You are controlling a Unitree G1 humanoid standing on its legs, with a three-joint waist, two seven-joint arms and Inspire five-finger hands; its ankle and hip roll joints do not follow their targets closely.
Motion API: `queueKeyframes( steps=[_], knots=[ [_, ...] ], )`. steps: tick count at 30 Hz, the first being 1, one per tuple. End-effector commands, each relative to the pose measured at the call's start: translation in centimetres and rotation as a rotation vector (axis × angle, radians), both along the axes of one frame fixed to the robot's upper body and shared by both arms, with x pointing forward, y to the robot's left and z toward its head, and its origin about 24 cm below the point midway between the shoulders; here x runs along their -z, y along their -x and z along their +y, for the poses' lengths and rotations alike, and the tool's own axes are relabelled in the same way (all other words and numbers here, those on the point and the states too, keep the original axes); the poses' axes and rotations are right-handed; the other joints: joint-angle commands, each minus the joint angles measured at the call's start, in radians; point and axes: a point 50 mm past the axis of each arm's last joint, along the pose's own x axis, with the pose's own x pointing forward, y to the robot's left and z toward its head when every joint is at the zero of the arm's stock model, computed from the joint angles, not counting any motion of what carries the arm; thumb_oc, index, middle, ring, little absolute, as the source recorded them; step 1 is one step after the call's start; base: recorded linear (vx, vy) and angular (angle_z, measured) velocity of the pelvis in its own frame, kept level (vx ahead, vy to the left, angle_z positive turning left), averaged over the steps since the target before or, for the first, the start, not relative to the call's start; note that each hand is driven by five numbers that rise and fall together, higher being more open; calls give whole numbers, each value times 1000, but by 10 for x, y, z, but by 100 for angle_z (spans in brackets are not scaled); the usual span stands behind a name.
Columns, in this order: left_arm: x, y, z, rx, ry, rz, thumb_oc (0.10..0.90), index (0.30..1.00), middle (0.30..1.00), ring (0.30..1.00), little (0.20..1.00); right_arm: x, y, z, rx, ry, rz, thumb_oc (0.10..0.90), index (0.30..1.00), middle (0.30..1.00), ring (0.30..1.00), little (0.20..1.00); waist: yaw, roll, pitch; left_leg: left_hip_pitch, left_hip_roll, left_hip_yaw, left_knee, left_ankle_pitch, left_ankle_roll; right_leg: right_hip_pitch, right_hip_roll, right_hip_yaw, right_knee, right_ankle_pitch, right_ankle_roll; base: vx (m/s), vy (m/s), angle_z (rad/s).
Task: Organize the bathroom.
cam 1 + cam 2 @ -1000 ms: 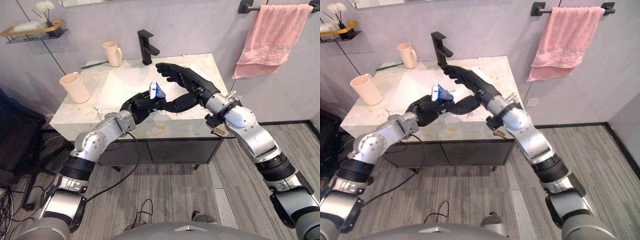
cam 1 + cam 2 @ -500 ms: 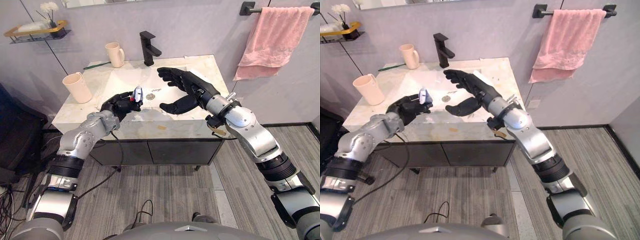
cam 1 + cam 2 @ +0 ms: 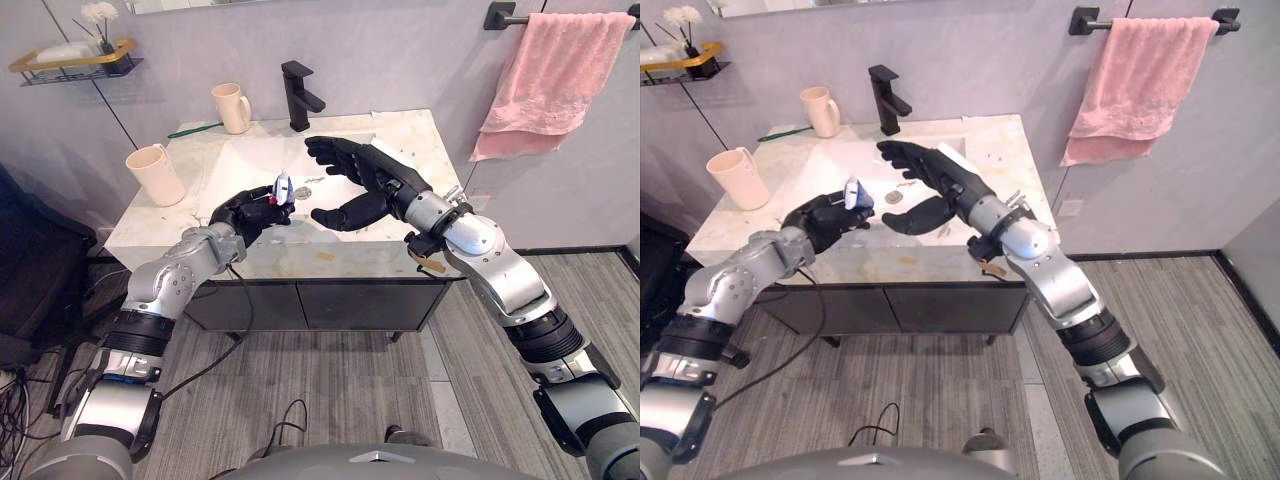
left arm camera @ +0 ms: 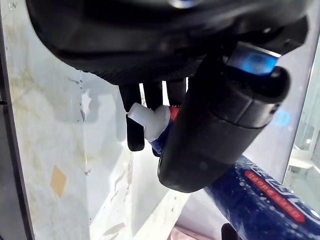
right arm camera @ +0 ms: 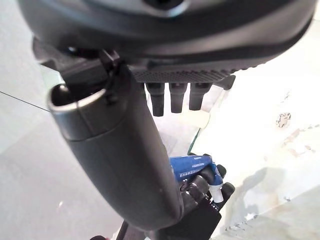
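My left hand point(image 3: 245, 208) is shut on a blue and white toothpaste tube point(image 3: 283, 187), holding it upright over the front left of the sink basin point(image 3: 250, 160). The left wrist view shows the thumb pressed on the tube's blue body point(image 4: 260, 200), with the white cap point(image 4: 150, 117) past it. My right hand point(image 3: 360, 180) hovers open over the basin just right of the tube, fingers straight and thumb spread below, holding nothing. In the right wrist view the tube point(image 5: 192, 167) sits in the other hand beyond those fingers.
A cream mug point(image 3: 155, 175) stands at the counter's left edge and another point(image 3: 231, 107) at the back by a green toothbrush point(image 3: 192, 129). A black faucet point(image 3: 298, 95) rises behind the basin. A pink towel point(image 3: 545, 80) hangs at right, and a wall shelf point(image 3: 70, 60) at left.
My left hand drew the tube leftward away from the right hand's thumb, then eased slightly back towards it. The right hand stayed open and nearly in place.
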Motion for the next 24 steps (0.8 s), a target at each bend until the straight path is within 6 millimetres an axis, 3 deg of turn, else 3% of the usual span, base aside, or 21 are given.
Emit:
queueKeyframes(
  steps=[1, 10, 24],
  knots=[
    [-43, -13, -8, 65, 59, -184, 400, 300, 300, 300, 300, -51, 13, 24, -128, -124, -225, 800, 900, 900, 900, 900, 10, 18, -130, -29, 76, 16, 55, -7, -18, -52, -69, 46, 113, -113, 76, 0, 0, 0],
    [-38, -13, -30, 119, 70, -158, 400, 300, 300, 300, 300, -59, 16, 37, -160, -159, -258, 800, 900, 900, 900, 900, 13, 20, -131, -27, 70, 13, 55, -8, -16, -45, -71, 44, 108, -110, 76, 0, 0, 0],
    [-52, -13, -28, 72, 99, -208, 400, 300, 300, 300, 300, -56, 19, 43, -204, -145, -208, 800, 900, 900, 900, 900, 17, 14, -132, -31, 75, 14, 53, -4, -17, -48, -66, 38, 109, -111, 72, 0, 0, 0]
  ],
)
